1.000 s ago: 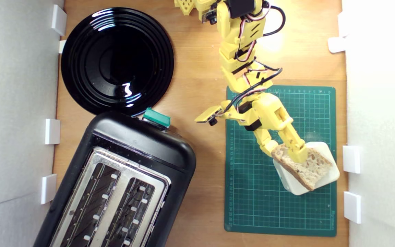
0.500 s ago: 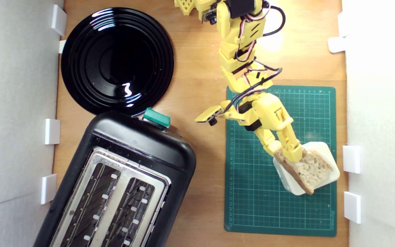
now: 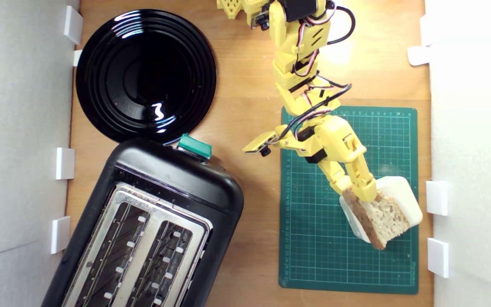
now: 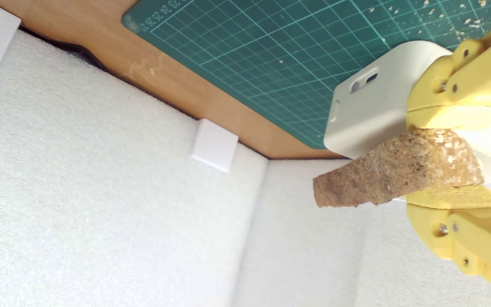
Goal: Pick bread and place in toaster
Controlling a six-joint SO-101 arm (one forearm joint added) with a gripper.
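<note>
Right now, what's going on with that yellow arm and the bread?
The yellow arm's pincer is shut on the bread, gripping the slice by one end over the cream block on the green cutting mat. The toaster sits at the exterior view's lower left with both slots empty, so the bread has yet to travel across.

The wooden counter point(image 3: 245, 85) carries a round black plate point(image 3: 145, 74) at upper left of the exterior view, the black toaster point(image 3: 147, 230) at lower left, touching the plate's rim, and a green cutting mat point(image 3: 313, 238) at right. A cream block point(image 3: 405, 198) sits on the mat.
</note>
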